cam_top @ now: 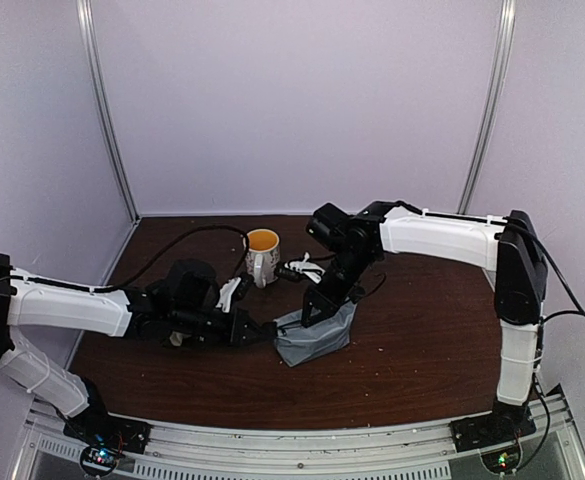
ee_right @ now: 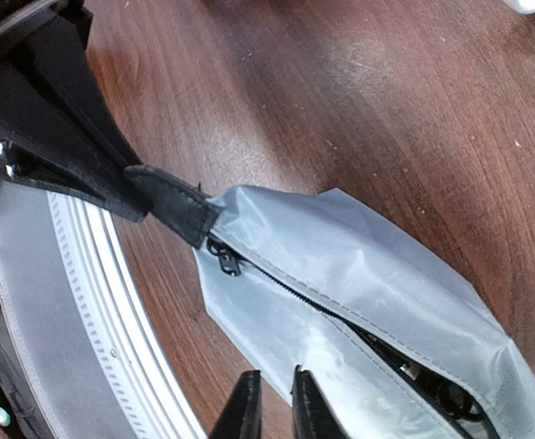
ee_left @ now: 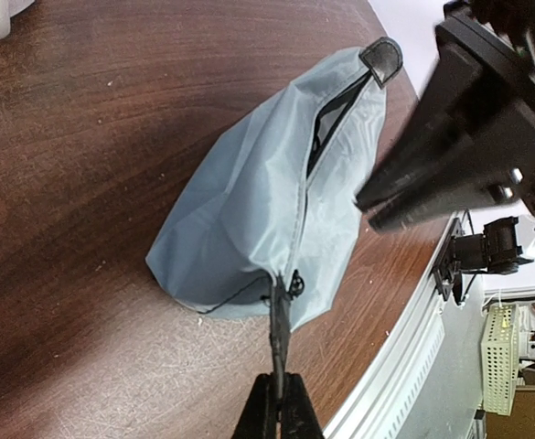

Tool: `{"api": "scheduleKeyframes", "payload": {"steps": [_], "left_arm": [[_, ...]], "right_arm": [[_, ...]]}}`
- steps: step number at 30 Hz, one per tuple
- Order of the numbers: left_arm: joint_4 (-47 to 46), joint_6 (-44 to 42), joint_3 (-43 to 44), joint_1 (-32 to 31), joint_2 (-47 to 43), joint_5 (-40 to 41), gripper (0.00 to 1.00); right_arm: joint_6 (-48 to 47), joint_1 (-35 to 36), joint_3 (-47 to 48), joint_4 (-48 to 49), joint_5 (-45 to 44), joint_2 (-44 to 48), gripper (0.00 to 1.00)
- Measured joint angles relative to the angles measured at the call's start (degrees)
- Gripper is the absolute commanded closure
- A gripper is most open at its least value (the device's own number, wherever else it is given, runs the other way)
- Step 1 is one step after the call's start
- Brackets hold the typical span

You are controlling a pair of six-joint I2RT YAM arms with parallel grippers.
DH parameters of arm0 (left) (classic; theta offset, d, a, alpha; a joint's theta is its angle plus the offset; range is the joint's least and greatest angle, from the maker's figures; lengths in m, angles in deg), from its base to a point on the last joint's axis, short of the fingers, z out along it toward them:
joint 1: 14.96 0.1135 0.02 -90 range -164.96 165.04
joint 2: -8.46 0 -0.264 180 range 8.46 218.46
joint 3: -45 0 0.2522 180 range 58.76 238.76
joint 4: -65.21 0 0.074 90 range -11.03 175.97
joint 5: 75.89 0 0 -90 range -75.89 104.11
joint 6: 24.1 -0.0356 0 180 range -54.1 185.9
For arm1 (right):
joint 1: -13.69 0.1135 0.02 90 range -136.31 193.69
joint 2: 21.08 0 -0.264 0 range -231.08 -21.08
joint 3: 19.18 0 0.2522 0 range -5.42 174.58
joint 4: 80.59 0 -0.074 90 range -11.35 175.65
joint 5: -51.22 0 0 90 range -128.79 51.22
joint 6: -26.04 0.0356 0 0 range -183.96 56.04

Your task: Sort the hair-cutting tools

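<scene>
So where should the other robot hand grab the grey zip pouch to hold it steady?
Probably the black tab at the free end of the grey zip pouch, coming from beyond that end. It sticks out past the fabric, easy to pinch, and lies opposite the end the left gripper holds, so the pouch would pull taut.

Robot lab booth, plain white walls [cam_top: 292, 100], aluminium frame [cam_top: 107, 110], brown table [cam_top: 422, 340]

I see pale grey-blue pouch [cam_top: 315, 337], black zip [ee_right: 340, 315], black end tab [ee_right: 171, 203]. Tabletop [cam_top: 422, 340] dark brown, streaky wood grain. Mug [cam_top: 262, 257] cream outside, orange-yellow inside. Left arm [cam_top: 67, 305], right arm [cam_top: 442, 235] white with black joints. Left gripper [ee_left: 279, 380], right gripper [ee_right: 274, 380] black. Walls [cam_top: 302, 100] pale lilac-white.
</scene>
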Motion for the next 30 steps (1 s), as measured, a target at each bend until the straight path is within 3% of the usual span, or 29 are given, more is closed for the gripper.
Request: {"api": "scheduleKeyframes", "payload": {"steps": [7,19,30], "left_arm": [[-0.35,-0.17,0.0,0.0,0.37,-0.35,1.0],[0.22,0.24,0.0,0.37,0.5,0.07,1.0],[-3.96,1.53,-1.33,0.26,-0.55,-0.79,1.0]], "right_arm": [[-1.07,1.25,0.13,-0.59,0.09,-0.22,0.71],[-0.87,4.13,9.88,-3.5,-0.66,-7.74,0.63],[1.25,5.18,9.7,-2.27,-1.95,-7.78,0.65]]}}
